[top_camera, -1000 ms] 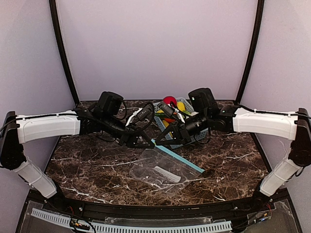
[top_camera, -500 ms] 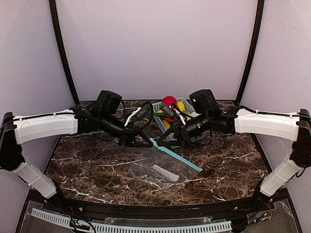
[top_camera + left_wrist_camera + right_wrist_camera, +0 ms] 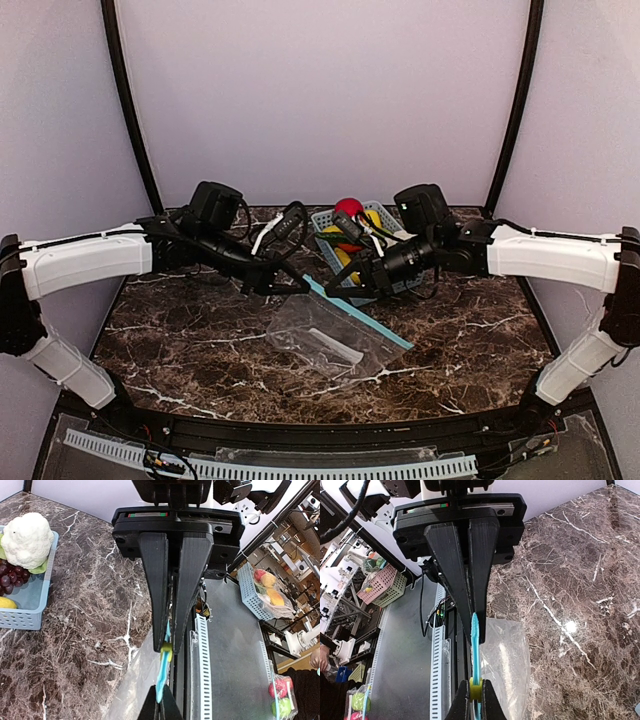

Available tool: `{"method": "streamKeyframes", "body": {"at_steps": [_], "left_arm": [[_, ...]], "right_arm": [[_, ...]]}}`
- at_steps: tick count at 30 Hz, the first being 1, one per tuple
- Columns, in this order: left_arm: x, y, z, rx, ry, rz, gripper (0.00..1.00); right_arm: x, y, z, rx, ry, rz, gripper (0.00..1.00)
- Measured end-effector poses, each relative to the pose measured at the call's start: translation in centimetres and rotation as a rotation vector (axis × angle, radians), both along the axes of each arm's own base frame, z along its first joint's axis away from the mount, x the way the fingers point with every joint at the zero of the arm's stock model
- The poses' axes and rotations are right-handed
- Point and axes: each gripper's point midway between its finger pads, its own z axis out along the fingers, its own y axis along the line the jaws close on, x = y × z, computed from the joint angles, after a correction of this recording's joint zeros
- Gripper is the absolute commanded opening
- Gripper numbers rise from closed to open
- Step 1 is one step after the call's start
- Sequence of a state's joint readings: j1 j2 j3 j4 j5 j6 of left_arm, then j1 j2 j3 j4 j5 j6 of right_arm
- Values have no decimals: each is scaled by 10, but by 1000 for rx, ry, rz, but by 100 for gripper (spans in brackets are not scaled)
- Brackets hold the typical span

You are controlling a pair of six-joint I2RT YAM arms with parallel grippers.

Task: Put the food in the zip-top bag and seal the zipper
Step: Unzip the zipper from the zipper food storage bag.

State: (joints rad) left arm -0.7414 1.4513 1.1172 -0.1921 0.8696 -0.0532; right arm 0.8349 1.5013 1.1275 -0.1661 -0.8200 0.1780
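Bag, clear with a white label, lay flat mid-table on the dark marble table, its mouth edge turned toward the far right. Behind it, touching neither the bag nor the table edge, stood the blue basket, which held all the food on the table. Both arms reached in from the sides and met just beyond the bag's far left corner. The left gripper had its jaws pressed together on the zipper, with almost no gap between them. The right gripper faced it tip to tip, its jaws closed a little apart on the zipper's slider just beside the left one's hold. In the basket the cauliflower sat on top at one end, dark grapes just below it, a banana beside those, and a red ball at the back. The zipper ran as a light-blue line along the bag's far right edge. A small yellow-green slider sat on it at the right gripper's fingertips.
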Motion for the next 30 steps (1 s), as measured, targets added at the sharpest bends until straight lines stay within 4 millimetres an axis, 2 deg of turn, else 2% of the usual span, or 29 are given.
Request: {"method": "streamKeyframes", "body": {"at_steps": [14,30], "left_arm": [[32,17,-1,56,-96,172,1],[65,43,-7,91,-101,338,1]], "right_arm": [[19,-2,-12,-49,-27,-110,0],[32,-11,-31,-109,-36,-217,0]]}}
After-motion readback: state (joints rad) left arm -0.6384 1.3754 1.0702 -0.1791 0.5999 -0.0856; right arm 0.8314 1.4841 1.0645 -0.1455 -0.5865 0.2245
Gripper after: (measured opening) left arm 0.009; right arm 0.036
